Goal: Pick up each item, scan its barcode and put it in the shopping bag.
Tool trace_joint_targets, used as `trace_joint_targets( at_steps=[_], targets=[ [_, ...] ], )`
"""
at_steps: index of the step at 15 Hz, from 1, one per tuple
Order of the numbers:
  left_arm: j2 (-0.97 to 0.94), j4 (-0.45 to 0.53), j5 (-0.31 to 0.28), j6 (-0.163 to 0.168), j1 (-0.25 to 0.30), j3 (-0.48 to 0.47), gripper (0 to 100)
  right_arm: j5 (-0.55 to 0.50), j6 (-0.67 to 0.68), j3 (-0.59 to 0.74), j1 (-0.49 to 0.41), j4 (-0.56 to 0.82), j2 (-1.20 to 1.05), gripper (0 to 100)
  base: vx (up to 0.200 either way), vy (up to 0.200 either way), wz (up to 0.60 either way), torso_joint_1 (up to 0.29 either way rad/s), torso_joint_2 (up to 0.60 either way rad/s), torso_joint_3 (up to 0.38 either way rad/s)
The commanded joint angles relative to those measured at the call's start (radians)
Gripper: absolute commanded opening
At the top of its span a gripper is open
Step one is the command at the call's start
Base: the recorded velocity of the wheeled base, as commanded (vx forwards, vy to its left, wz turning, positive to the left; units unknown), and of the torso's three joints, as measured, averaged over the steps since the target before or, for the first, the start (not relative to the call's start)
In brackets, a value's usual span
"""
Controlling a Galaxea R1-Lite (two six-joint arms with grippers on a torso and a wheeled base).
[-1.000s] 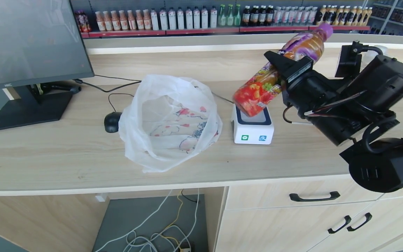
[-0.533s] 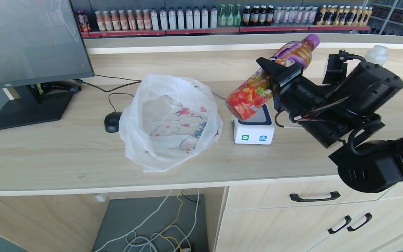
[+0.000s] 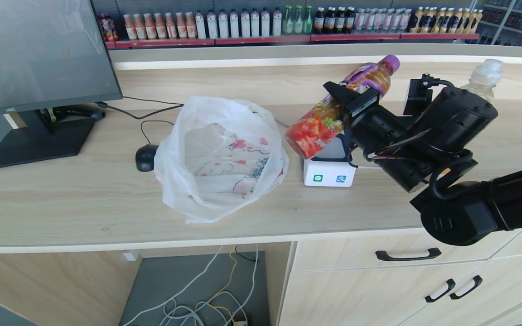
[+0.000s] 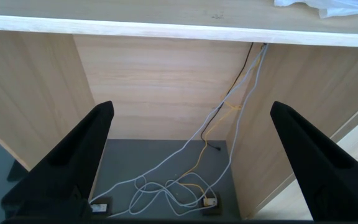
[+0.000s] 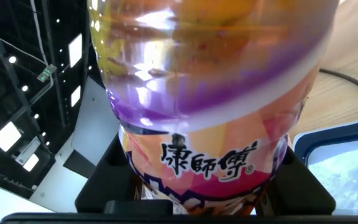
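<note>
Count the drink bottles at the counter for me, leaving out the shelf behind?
2. A colourful juice bottle is held tilted in the right arm's fingers over the white scanner; a clear bottle stands far right, partly behind the arm. The bag may hide more.

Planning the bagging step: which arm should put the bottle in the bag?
Right. The right gripper holds the bottle, tilted above the scanner, just beside the bag. The left gripper hangs open in front of the counter, away from both.

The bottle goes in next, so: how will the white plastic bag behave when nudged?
Probably floppy: the shopping bag is thin, crumpled film slumped on the counter. Likely light enough to slide or collapse if the bottle pushes its rim.
</note>
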Motion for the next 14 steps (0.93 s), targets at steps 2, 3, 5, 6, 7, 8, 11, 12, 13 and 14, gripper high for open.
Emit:
trace_joint_targets(
  at_steps=[2, 3, 5, 6, 7, 8, 11, 12, 13, 14],
  targets=[
    [0.0, 0.0, 0.0, 0.0, 0.001, 0.0, 100, 0.002, 0.01, -0.01, -0.002, -0.001, 0.017, 0, 0.0, 0.0, 0.0, 0.0, 0.0, 0.0],
    [0.0, 0.0, 0.0, 0.0, 0.0, 0.0, 100, 0.01, 0.021, -0.01, -0.001, -0.001, 0.02, 0, 0.0, 0.0, 0.0, 0.0, 0.0, 0.0],
    [0.0, 0.0, 0.0, 0.001, 0.0, 0.0, 100, 0.018, 0.022, -0.016, -0.002, -0.001, 0.036, 0, 0.0, 0.0, 0.0, 0.0, 0.0, 0.0],
    [0.0, 0.0, 0.0, 0.001, 0.001, 0.0, 100, 0.018, 0.028, -0.018, -0.008, -0.001, 0.045, 0, 0.0, 0.0, 0.0, 0.0, 0.0, 0.0],
    [0.0, 0.0, 0.0, 0.0, 0.0, 0.0, 100, 0.019, 0.038, -0.021, -0.013, -0.003, 0.05, 0, 0.0, 0.0, 0.0, 0.0, 0.0, 0.0],
    [0.0, 0.0, 0.0, 0.001, 0.001, 0.0, 100, 0.027, 0.058, -0.046, -0.027, -0.001, 0.051, 0, 0.0, 0.0, 0.0, 0.0, 0.0, 0.0],
    [0.0, 0.0, 0.0, 0.0, 0.001, 0.0, 100, 0.038, 0.058, -0.081, -0.042, 0.001, 0.079, 0, 0.0, 0.0, 0.0, 0.0, 0.0, 0.0],
    [0.0, 0.0, 0.0, 0.0, 0.0, 0.0, 100, 0.039, 0.059, -0.092, -0.065, 0.001, 0.089, 0, 0.0, 0.0, 0.0, 0.0, 0.0, 0.0],
    [0.0, 0.0, 0.0, 0.0, 0.001, 0.0, 100, 0.039, 0.065, -0.09, -0.088, 0.001, 0.094, 0, 0.0, 0.0, 0.0, 0.0, 0.0, 0.0],
    [0.0, 0.0, 0.0, 0.001, 0.0, 0.0, 100, 0.039, 0.087, -0.084, -0.103, -0.001, 0.094, 0, 0.0, 0.0, 0.0, 0.0, 0.0, 0.0]
  ],
)
